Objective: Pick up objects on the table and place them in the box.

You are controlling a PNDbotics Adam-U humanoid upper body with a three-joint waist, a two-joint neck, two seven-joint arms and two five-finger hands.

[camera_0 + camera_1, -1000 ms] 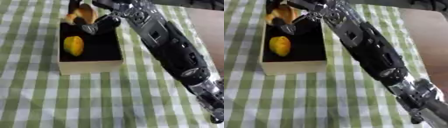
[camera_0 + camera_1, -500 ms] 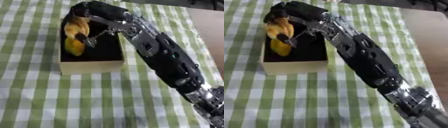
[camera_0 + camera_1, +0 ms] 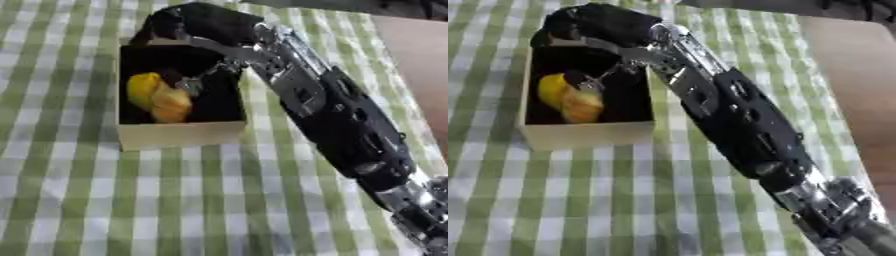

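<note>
A tan box (image 3: 179, 136) with a dark inside stands on the green-checked cloth at the upper left. In it lie a yellow lemon-like fruit (image 3: 140, 86) and, against its right side, an orange-yellow object (image 3: 172, 105). My right hand (image 3: 194, 24) hangs over the box's far end, the black arm coming in from the lower right. Its fingers (image 3: 190, 85) stretch over the box's far rim, extended, with only the thumb reaching down to the orange-yellow object, and are not curled round it. My left hand does not show.
The checked tablecloth (image 3: 105, 200) spreads round the box to the left and front. A bare brown strip (image 3: 420, 60) runs along the right edge. My right forearm (image 3: 341, 125) crosses the space to the right of the box.
The orange-yellow object has gone from the hand at the box's far left corner down onto the box floor beside the yellow fruit. The fingers have straightened over the box's far rim.
</note>
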